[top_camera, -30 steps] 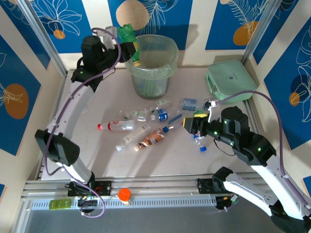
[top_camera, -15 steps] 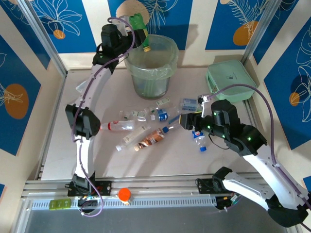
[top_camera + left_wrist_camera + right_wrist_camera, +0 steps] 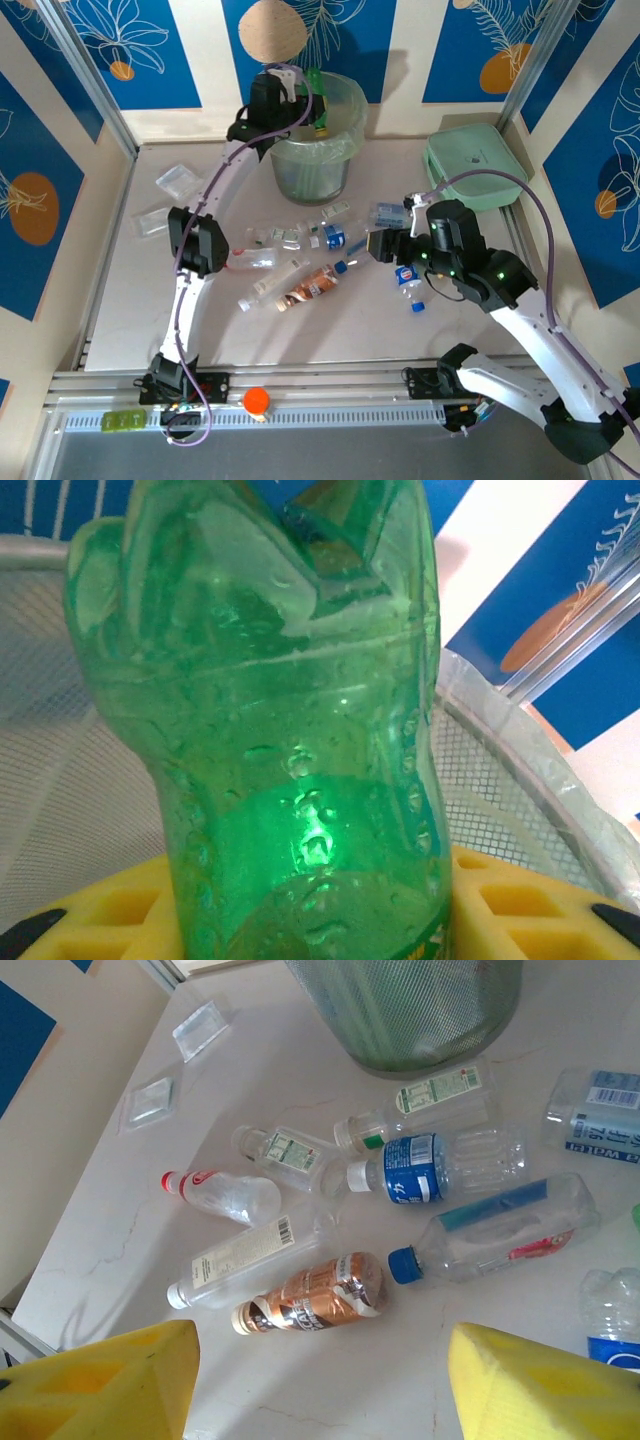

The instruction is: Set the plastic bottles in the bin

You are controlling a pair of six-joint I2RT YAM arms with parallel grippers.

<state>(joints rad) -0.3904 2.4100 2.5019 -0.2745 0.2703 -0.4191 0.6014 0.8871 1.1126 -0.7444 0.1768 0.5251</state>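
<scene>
A green bottle (image 3: 290, 730) is clamped between the yellow pads of my left gripper (image 3: 310, 920), which is shut on it. In the top view the left gripper (image 3: 298, 92) holds the green bottle (image 3: 317, 100) over the mouth of the pale green bin (image 3: 335, 150); the bin's rim (image 3: 520, 750) and mesh wall lie behind it. My right gripper (image 3: 384, 245) hovers open above the table with nothing in it. Below the right gripper (image 3: 325, 1380) lie a brown bottle (image 3: 315, 1303), a clear white-labelled bottle (image 3: 250, 1255), a red-capped bottle (image 3: 220, 1192) and blue-labelled bottles (image 3: 435, 1172).
A flat mint green box (image 3: 475, 165) sits at the back right. Clear trays (image 3: 180, 178) lie at the left of the table. Another small bottle (image 3: 409, 285) lies under the right arm. An orange knob (image 3: 256, 400) sits on the front rail.
The left arm has swung right with the green bottle, from outside the bin's left rim to over its opening. The right gripper has drifted slightly left.
</scene>
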